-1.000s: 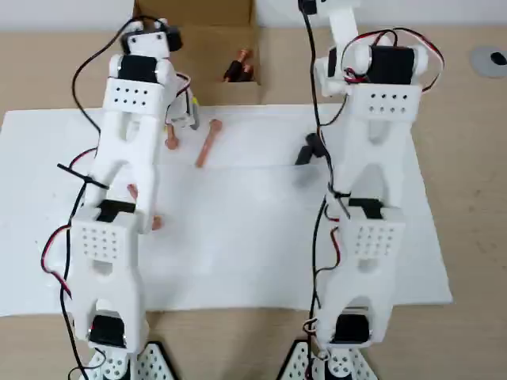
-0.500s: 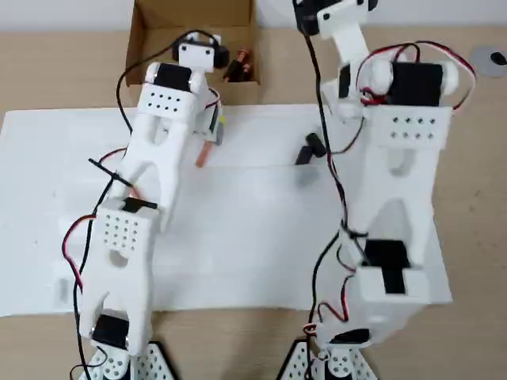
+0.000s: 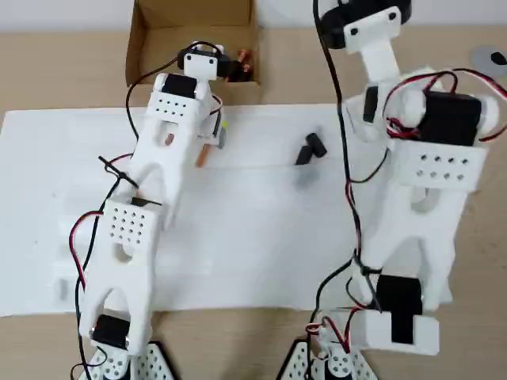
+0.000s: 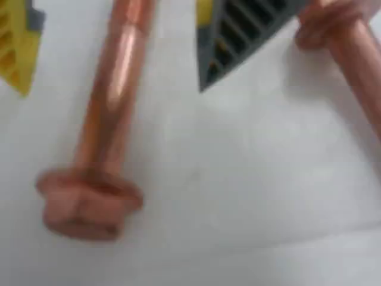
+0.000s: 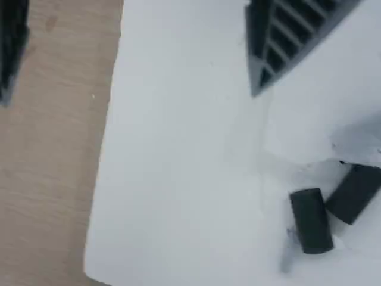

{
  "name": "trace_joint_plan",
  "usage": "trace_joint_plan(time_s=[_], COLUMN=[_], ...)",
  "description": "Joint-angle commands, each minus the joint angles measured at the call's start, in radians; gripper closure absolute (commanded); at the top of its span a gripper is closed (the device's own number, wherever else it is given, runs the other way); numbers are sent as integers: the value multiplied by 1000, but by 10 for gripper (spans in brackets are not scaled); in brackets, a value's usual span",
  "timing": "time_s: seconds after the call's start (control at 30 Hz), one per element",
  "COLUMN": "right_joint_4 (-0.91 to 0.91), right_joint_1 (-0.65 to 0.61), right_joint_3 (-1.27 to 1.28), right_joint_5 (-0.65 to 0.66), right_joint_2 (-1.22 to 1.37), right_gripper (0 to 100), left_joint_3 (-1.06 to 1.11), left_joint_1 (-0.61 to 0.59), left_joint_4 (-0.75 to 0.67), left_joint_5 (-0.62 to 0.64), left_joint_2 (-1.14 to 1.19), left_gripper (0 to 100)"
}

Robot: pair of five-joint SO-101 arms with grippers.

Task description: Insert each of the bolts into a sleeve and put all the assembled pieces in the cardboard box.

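**Q:** Where is the bolt?
**A:** The copper bolt [image 4: 101, 119] lies flat on the white sheet [image 3: 261, 237], between the spread fingers of my left hand [image 4: 119, 53], which grips nothing. A second bolt [image 4: 351, 53] lies just beside it.

**Q:** How much is done?
**A:** Part of it, I judge. What look like assembled pieces [image 3: 240, 67] lie in the cardboard box [image 3: 136, 47]. Two black sleeves [image 5: 311, 220] lie loose, just beside each other and well apart from the bolts. Nothing on the sheet is joined yet.

**Q:** And your right hand?
**A:** My right hand [image 5: 143, 47] hangs released and empty above the sheet's edge, near the sleeves.

**Q:** The setting?
**A:** A wooden tabletop [image 3: 459, 87] carries the sheet. The box stands at the sheet's far edge.
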Motion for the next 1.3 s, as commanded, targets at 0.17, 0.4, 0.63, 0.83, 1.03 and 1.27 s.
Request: trace_joint_plan(time_s=[0.17, 0.4, 0.63, 0.83, 1.03, 1.27], right_joint_4=[-3, -46, -58, -52, -149, -364], right_joint_1=[27, 27, 21, -15, -15, -15], right_joint_3=[73, 163, 223, 335, 489, 682], right_joint_5=[29, 29, 31, 150, 212, 307], right_joint_2=[-99, -165, -199, -193, -191, -188], right_gripper=[702, 702, 703, 703, 703, 704], left_joint_3=[-46, -43, -46, -267, -678, -542], left_joint_1=[11, 11, 8, 8, 46, 60], left_joint_4=[-101, -75, -20, 112, 258, 258], left_joint_5=[-3, -5, -37, 28, 109, 247], left_joint_2=[5, 61, 70, 31, -96, -354], left_gripper=[913, 920, 978, 989, 992, 992])
